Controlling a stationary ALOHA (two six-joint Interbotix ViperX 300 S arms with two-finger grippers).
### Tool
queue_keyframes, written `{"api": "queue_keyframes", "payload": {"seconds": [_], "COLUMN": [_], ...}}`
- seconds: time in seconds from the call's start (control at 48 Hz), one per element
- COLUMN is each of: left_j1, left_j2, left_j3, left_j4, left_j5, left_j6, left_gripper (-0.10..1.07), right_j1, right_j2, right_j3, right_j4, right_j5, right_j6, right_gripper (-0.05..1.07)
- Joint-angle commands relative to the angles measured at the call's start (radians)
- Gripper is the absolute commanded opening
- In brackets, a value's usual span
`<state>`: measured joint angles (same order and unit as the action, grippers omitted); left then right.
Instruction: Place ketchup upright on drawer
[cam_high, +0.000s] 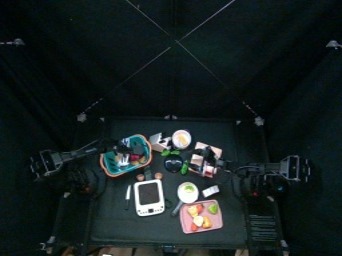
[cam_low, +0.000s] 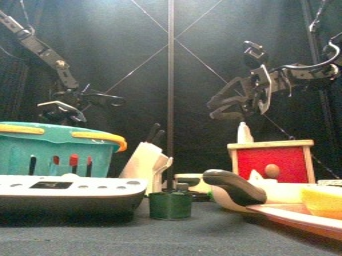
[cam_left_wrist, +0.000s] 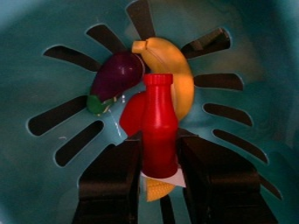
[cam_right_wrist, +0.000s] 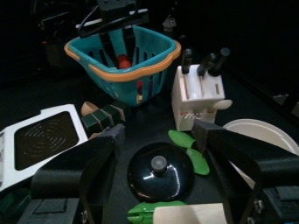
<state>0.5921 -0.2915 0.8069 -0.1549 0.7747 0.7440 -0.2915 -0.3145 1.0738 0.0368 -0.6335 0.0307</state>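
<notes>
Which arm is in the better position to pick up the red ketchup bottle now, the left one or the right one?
Left. Its end effector is inside the teal plastic basket, jaws closed on the red plastic ketchup bottle. The right end effector hangs open over other items, away from the basket.

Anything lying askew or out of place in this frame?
The ketchup bottle is held in the left gripper's jaws, above an eggplant and a banana in the teal basket. The red drawer it belongs on stands across the table.
</notes>
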Motion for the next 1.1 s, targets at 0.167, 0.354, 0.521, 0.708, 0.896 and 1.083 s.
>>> {"api": "queue_keyframes", "payload": {"seconds": [0.167,0.354,0.521,0.708,0.896,1.083], "left_j1": [0.003,-0.008,-0.061,-0.227,-0.410,-0.531], "left_j2": [-0.129,-0.267,-0.376,-0.368,-0.324,-0.218], "left_j3": [0.002,0.023,0.061,0.109,0.117,0.100], "left_j4": [-0.008,-0.014,-0.123,-0.236,-0.310,-0.359], "left_j5": [-0.023,-0.132,-0.403,-0.709,-1.022,-1.287], "left_j6": [-0.041,-0.074,-0.114,-0.118,-0.126,-0.126], "left_gripper": [0.55,0.55,0.55,0.55,0.55,0.55], "right_j1": [0.012,0.021,0.038,0.061,0.081,0.104], "right_j2": [-0.057,-0.098,-0.129,-0.146,-0.143,-0.138], "right_j3": [-0.026,-0.034,-0.049,-0.098,-0.121,-0.132], "right_j4": [0.002,0.002,0.003,0.000,-0.025,-0.057], "right_j5": [-0.002,-0.002,-0.009,-0.017,-0.041,-0.149], "right_j6": [0.002,0.003,0.002,-0.002,0.000,0.000], "right_gripper": [0.95,0.95,0.95,0.95,0.95,0.95]}}
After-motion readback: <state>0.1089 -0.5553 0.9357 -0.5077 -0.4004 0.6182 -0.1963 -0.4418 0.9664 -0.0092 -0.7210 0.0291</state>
